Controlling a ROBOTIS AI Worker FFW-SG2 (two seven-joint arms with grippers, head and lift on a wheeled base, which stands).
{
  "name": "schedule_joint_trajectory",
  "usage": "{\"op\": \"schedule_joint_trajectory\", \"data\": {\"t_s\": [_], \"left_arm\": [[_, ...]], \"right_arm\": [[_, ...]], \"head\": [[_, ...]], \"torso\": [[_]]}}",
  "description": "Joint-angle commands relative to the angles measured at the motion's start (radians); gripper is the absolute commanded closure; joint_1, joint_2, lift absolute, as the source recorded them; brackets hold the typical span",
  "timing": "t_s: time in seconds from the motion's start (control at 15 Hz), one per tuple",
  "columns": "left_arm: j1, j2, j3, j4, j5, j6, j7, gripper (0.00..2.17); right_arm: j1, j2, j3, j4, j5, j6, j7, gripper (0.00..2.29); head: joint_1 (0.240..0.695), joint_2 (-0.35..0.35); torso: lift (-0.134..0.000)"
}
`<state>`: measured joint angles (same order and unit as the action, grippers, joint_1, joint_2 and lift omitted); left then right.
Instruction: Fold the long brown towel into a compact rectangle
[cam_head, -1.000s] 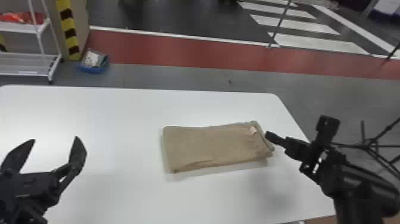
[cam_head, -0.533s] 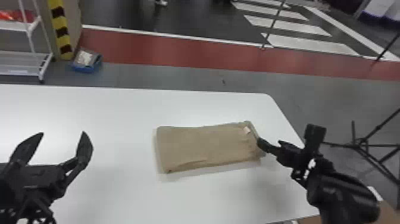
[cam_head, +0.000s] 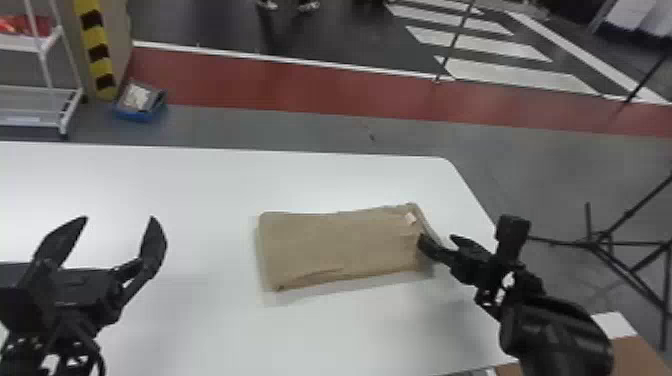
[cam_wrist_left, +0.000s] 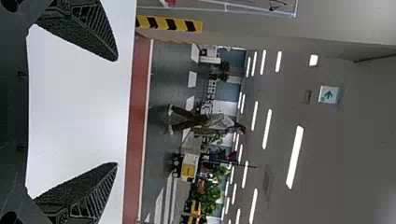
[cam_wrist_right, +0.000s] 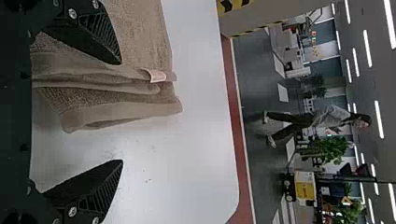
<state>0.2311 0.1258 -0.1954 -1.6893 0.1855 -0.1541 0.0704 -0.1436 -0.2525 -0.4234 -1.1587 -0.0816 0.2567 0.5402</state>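
Right gripper, spread wide, has advanced over towel's right end.
Left gripper wide; we judge another fold is near.

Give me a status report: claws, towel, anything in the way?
Left claw open over table. Right claw open at right end of towel, one finger over it. Towel folded, flat, tag showing.

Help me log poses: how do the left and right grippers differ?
The left gripper is over the table, left of the towel; the right gripper is at the towel's right end. The left points away from the robot, the right more leftward. Both are open.
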Motion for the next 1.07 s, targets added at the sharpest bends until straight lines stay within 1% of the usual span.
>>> {"op": "schedule_joint_trajectory", "data": {"t_s": [0.0,0.07,0.2,0.27,0.33,0.47,0.53,0.67,0.73,0.8,0.87,0.93,1.0], "left_arm": [[-0.004,0.003,-0.001,0.003,0.005,0.000,0.000,0.08],[-0.006,0.003,-0.001,0.007,0.008,0.000,-0.001,0.08],[-0.007,0.003,-0.002,0.010,0.008,0.000,-0.001,0.08],[-0.012,0.005,-0.010,0.013,0.011,0.000,-0.001,0.08],[-0.013,0.006,-0.013,0.016,0.011,0.000,-0.001,0.08],[-0.013,0.006,-0.013,0.016,0.011,0.000,-0.001,0.08],[-0.013,0.006,-0.013,0.016,0.011,0.000,-0.001,0.08],[-0.013,0.006,-0.013,0.016,0.011,0.000,-0.001,0.08],[-0.013,0.008,-0.013,0.016,0.011,0.000,-0.001,0.08],[-0.013,0.008,-0.013,0.016,0.011,0.000,-0.001,0.08],[-0.012,0.008,-0.013,0.014,0.011,0.000,-0.001,0.08],[-0.010,0.009,-0.013,0.014,0.011,0.000,0.000,0.08],[-0.010,0.011,-0.013,0.014,0.012,0.000,0.000,0.08]], "right_arm": [[-0.008,0.001,0.006,0.019,0.011,-0.012,0.004,0.22],[-0.010,0.001,0.006,0.019,0.011,-0.015,0.024,0.34],[-0.010,0.002,0.011,0.025,0.017,-0.015,0.029,0.59],[-0.010,0.002,0.012,0.028,0.019,-0.015,0.029,0.75],[-0.010,0.001,0.012,0.033,0.022,-0.015,0.030,0.99],[-0.010,0.001,0.012,0.040,0.022,-0.015,0.032,1.34],[-0.010,0.001,0.012,0.045,0.020,-0.015,0.032,1.47],[-0.010,-0.001,0.011,0.053,0.019,-0.015,0.032,1.57],[-0.010,0.001,0.009,0.051,0.016,-0.015,0.030,1.89],[-0.008,0.004,-0.002,0.045,0.011,-0.012,0.029,1.99],[0.009,0.009,-0.015,0.027,0.000,-0.006,0.029,1.99],[0.033,0.013,-0.034,-0.035,-0.018,0.022,0.029,1.99],[0.053,0.027,-0.054,-0.113,-0.046,0.068,0.030,1.99]], "head": [[0.695,-0.298],[0.695,-0.296],[0.695,-0.292],[0.695,-0.289],[0.695,-0.288],[0.695,-0.290],[0.695,-0.291],[0.695,-0.291],[0.695,-0.292],[0.695,-0.293],[0.695,-0.293],[0.695,-0.296],[0.695,-0.299]], "torso": [[-0.095],[-0.095],[-0.095],[-0.095],[-0.095],[-0.095],[-0.095],[-0.095],[-0.095],[-0.095],[-0.095],[-0.095],[-0.095]]}}
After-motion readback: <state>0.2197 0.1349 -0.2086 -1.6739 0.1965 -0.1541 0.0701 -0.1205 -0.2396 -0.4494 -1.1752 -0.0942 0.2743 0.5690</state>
